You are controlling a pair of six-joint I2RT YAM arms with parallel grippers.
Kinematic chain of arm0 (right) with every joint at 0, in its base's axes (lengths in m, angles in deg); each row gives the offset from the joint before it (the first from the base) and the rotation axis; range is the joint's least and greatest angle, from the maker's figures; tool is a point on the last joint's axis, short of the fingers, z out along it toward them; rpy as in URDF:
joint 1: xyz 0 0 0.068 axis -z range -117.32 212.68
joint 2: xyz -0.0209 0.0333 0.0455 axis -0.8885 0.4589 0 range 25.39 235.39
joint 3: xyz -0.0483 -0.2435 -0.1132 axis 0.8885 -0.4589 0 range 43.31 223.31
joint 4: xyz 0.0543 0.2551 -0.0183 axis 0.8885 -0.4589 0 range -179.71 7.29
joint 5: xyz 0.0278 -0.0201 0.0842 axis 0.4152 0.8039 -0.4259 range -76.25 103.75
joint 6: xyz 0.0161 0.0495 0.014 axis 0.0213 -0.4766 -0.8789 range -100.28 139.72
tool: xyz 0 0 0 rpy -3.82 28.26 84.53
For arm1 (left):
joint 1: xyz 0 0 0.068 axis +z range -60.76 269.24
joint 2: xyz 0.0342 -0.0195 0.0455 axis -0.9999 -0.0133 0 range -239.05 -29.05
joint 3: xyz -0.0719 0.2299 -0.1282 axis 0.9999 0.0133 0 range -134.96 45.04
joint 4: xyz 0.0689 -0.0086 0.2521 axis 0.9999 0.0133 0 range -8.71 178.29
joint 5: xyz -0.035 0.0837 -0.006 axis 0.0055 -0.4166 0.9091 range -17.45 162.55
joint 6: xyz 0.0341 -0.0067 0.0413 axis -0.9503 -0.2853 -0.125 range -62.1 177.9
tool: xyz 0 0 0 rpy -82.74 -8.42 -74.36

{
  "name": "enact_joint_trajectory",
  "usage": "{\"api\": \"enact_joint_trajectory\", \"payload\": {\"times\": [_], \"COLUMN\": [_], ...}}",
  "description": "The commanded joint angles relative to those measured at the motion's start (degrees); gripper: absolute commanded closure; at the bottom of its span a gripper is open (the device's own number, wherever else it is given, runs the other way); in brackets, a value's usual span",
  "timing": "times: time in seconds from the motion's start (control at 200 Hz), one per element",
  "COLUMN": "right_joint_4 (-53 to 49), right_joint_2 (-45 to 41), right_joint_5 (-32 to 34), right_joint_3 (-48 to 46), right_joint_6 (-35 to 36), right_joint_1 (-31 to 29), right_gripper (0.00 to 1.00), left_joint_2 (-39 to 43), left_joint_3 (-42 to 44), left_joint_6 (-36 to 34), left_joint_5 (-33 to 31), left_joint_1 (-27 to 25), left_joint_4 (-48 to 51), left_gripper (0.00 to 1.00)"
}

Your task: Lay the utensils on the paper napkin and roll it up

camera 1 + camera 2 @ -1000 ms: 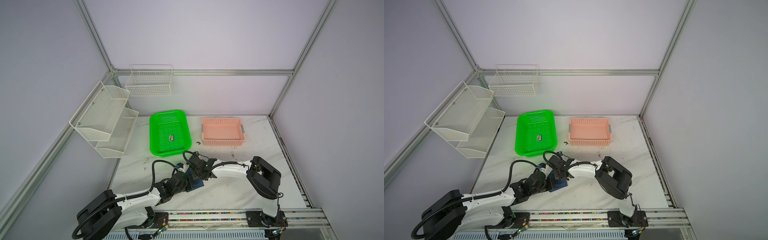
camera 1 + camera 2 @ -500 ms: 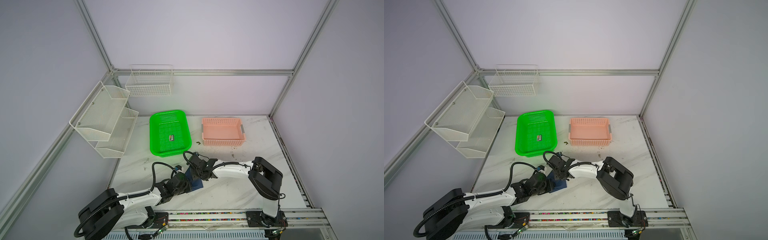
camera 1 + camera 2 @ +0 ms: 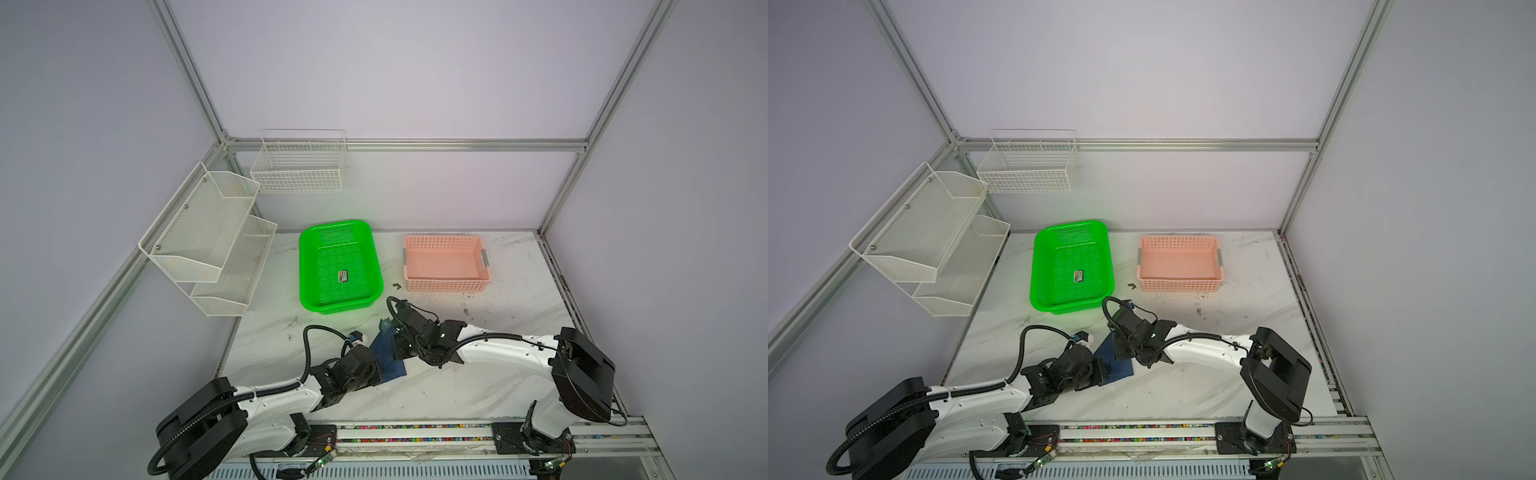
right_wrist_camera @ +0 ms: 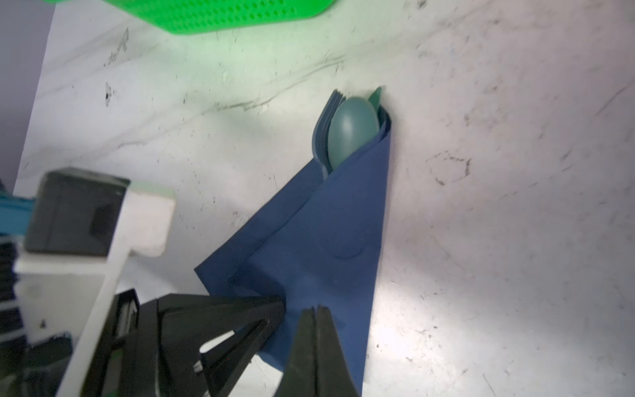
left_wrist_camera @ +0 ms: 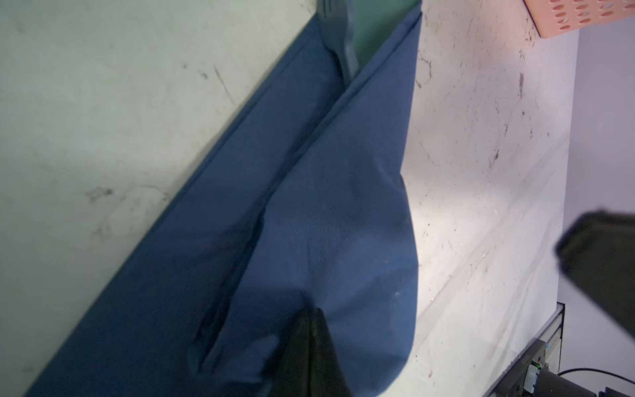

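The right tool (image 4: pixel 315 311) is clenched. Its two black fingers are pressed flat together with only a thin seam between them, and their tips sit on the wide end of the paper napkin (image 4: pixel 326 240). Whether any paper is caught in that seam cannot be told. Just beside it the left tool (image 5: pixel 311 311) is clenched too, and its tips meet the napkin where several creases run together. Here also a pinch of paper cannot be confirmed.

The napkin is folded over itself into a long tapering wrap, one flap across the other. The heads of the utensils (image 4: pixel 347 120) stick out of its narrow end. The round bowl of the spoon (image 4: pixel 354 134) lies on top, the fork (image 4: pixel 323 127) is beside and under it, and a greener tip shows behind. The handles are hidden inside the paper.

In both top views the bundle lies in the front half of the marble worktop (image 3: pixel 498 374), a little left of the middle and between the two arms. Its narrow end is turned toward the back edge. The spoon head points at the front right corner of the green basket (image 3: pixel 336 305), near it but apart. A small printed card (image 3: pixel 343 276) lies in that basket. The pink basket (image 3: pixel 446 284) stands to its right by the back edge, well apart from the napkin. A two-tier mesh shelf (image 3: pixel 199 232) hangs on the left wall and a wire basket (image 3: pixel 299 174) on the back wall.
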Motion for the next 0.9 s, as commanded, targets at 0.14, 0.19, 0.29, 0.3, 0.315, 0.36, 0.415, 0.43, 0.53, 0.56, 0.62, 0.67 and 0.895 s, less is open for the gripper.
{"api": "enact_joint_trajectory", "payload": {"times": [0.14,0.19,0.29,0.3,0.315,0.36,0.415,0.43,0.53,0.56,0.62,0.67,0.895], "right_joint_4": [10.94,12.33,14.79,14.97,15.31,16.04,16.73,16.91,18.10,18.28,18.73,19.28,22.78], "right_joint_2": [-0.77,-0.64,-0.05,0.00,0.23,0.73,1.37,1.50,2.53,2.73,2.83,3.08,7.18], "right_joint_5": [-11.16,-11.55,-12.47,-12.56,-12.64,-13.10,-13.60,-13.80,-14.90,-15.14,-15.32,-15.81,-17.22], "right_joint_3": [-8.64,-9.21,-10.11,-10.13,-10.14,-10.14,-9.92,-9.88,-10.29,-10.56,-11.63,-12.58,-15.88], "right_joint_6": [-1.76,-2.23,-2.80,-2.82,-2.89,-2.97,-3.24,-3.31,-3.66,-3.69,-3.82,-4.04,-5.18], "right_joint_1": [0.07,0.08,0.06,0.06,0.06,0.02,0.06,0.08,-0.03,-0.12,-0.11,-0.12,-0.29], "right_gripper": [1.00,1.00,1.00,1.00,1.00,1.00,1.00,1.00,1.00,1.00,1.00,1.00,1.00], "left_joint_2": [1.09,1.17,1.18,1.13,1.11,1.04,0.84,0.83,0.65,0.65,0.80,1.01,2.35], "left_joint_3": [2.20,2.19,2.10,2.10,2.10,1.97,1.84,1.83,1.61,1.57,1.33,1.09,-1.55], "left_joint_6": [0.33,0.34,0.34,0.34,0.29,0.25,0.16,0.16,0.16,0.16,-0.01,-0.06,-0.62], "left_joint_5": [-0.90,-0.89,-0.89,-0.82,-0.80,-0.81,-0.72,-0.73,-0.81,-0.89,-0.92,-1.25,-3.29], "left_joint_1": [-0.19,-0.20,-0.19,-0.26,-0.20,-0.21,-0.21,-0.19,-0.25,-0.19,-0.19,-0.20,-0.11], "left_joint_4": [3.08,3.08,2.99,2.95,2.84,2.97,2.99,2.99,3.21,3.39,3.65,4.18,10.11], "left_gripper": [0.96,0.96,0.96,0.96,0.96,0.96,0.96,0.96,0.96,0.96,0.96,0.96,0.96]}}
